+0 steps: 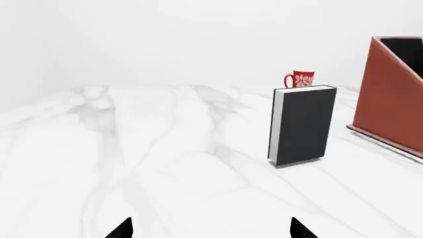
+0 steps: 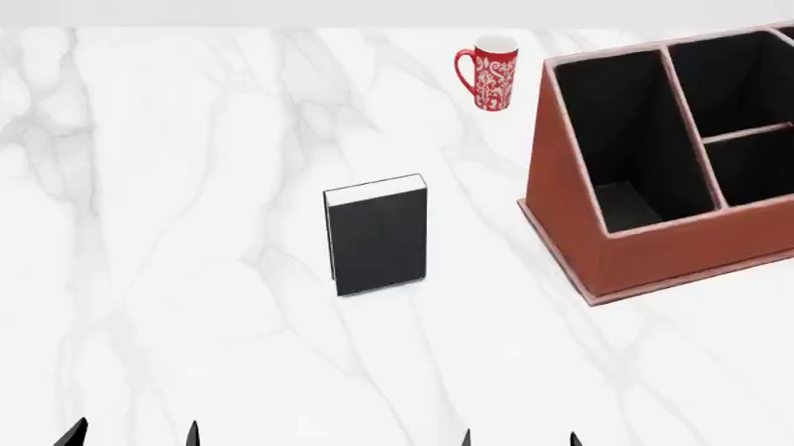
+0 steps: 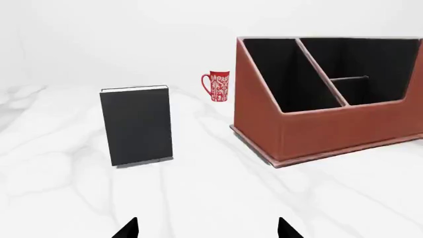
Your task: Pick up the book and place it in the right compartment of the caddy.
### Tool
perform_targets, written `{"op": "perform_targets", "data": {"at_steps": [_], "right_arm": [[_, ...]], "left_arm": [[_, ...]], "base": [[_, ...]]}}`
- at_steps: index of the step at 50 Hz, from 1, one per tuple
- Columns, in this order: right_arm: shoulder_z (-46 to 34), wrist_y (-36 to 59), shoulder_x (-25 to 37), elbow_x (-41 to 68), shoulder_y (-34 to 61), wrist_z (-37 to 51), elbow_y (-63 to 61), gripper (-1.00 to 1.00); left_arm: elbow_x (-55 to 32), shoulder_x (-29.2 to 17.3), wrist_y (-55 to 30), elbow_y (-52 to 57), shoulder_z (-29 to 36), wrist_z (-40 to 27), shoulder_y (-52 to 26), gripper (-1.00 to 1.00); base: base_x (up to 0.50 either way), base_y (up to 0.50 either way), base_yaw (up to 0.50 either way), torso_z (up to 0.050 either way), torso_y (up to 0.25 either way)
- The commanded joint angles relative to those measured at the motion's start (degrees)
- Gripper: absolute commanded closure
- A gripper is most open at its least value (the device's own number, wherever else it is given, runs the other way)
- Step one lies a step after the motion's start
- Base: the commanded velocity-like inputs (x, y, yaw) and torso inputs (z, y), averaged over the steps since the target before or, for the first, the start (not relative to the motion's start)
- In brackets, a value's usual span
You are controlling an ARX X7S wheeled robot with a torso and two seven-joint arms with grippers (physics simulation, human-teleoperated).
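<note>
Marble table [image 2: 186,232] holds upright book [image 2: 377,237]; caddy [image 2: 645,246] runs off frame.

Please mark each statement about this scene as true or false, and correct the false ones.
1. The book stands upright on the table. True.
2. The red mug is inside the caddy. False: it stands on the table, beside the caddy.
3. The left gripper holds the book. False: both grippers are open and away from it.
4. The caddy's visible compartments hold nothing. True.
</note>
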Motion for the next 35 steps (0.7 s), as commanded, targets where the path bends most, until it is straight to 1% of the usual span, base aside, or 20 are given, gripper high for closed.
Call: {"op": "perform_targets", "data": {"at_steps": [1,9,24,35], "right_arm": [[-1.3,-0.6,0.9,0.4,-0.1,1.3,0.1,-1.00],[-3.3,-1.9,2.5,2.2,-0.7,2.0,-0.2,-1.00],[-5.0,-0.9,4.1,4.5,-0.8,2.6,-1.1,-1.00],[-5.9,-0.6,4.9,5.3,-0.8,3.3,-1.5,-1.00]], "left_arm": [[-0.9,-0.9,0.0,-0.2,1.0,-1.0,-0.1,-1.00],[-2.3,-2.3,0.3,-0.5,2.9,-2.5,-0.1,-1.00],[-3.8,-3.8,0.6,-0.6,4.6,-4.2,-0.3,-1.00],[-4.3,-4.6,0.9,-0.7,5.7,-5.1,-0.3,-1.00]], "base": [[0.00,0.00,0.00,0.000,0.000],[0.00,0.00,0.00,0.000,0.000],[0.00,0.00,0.00,0.000,0.000],[0.00,-0.47,0.00,0.000,0.000]]}}
